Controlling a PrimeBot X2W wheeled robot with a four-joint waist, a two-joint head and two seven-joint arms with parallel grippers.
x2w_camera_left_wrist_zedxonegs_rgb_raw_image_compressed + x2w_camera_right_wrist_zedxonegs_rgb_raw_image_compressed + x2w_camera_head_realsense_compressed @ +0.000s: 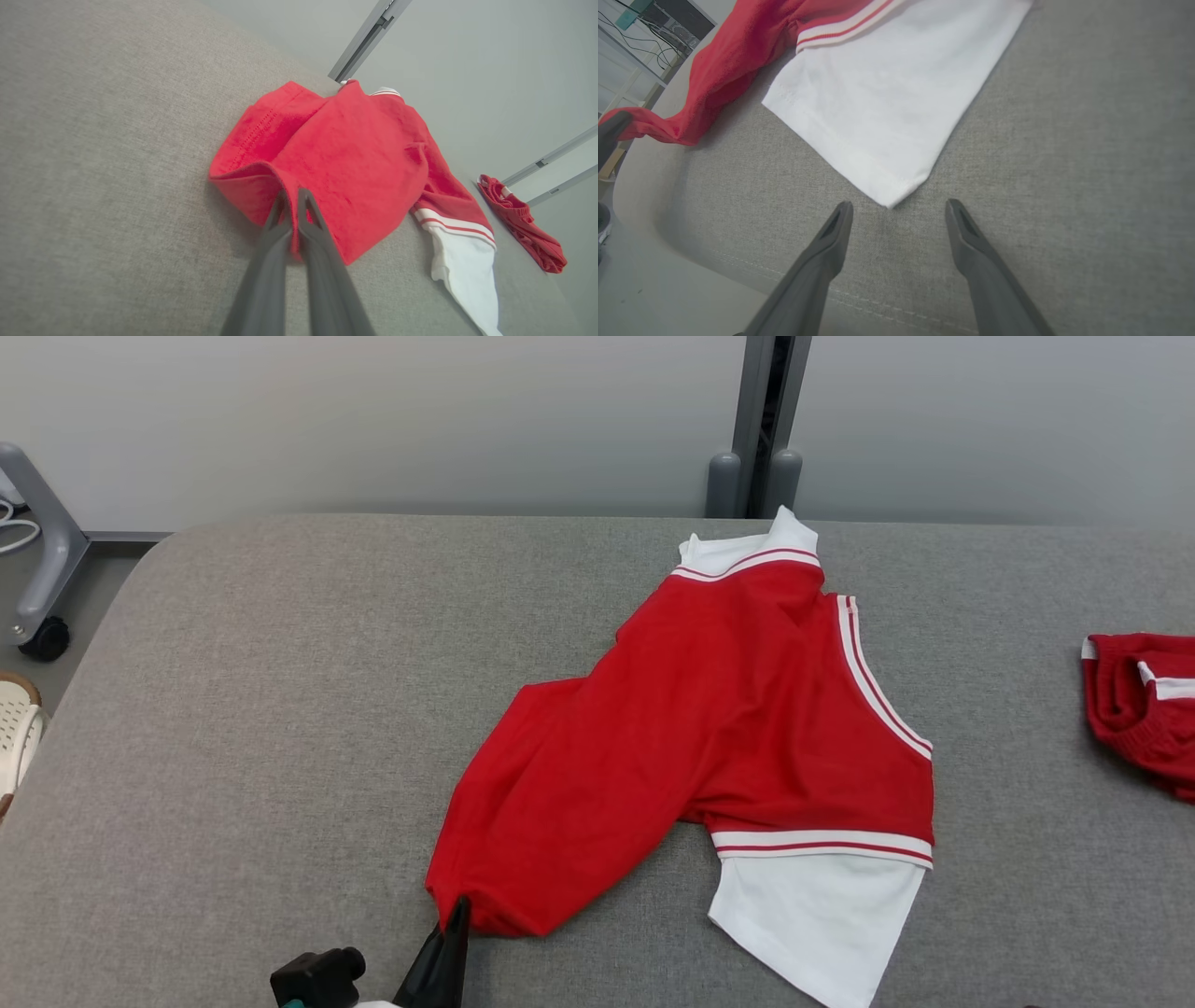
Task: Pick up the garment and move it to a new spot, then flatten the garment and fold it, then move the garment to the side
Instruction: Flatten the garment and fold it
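Because the shirt [728,709] likely needs pulling flat, the left gripper [292,198] pinches its hem [243,173], and the right gripper [899,207] hangs wide apart by the sleeve [887,93].

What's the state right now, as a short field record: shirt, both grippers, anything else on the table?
shirt: red and white, rumpled on the gray table
left gripper: fingers shut on the shirt's red hem
right gripper: fingers open, tips just short of a corner of the white sleeve, holding nothing
other: second red garment on the table, right of the shirt, apart
fold: not done
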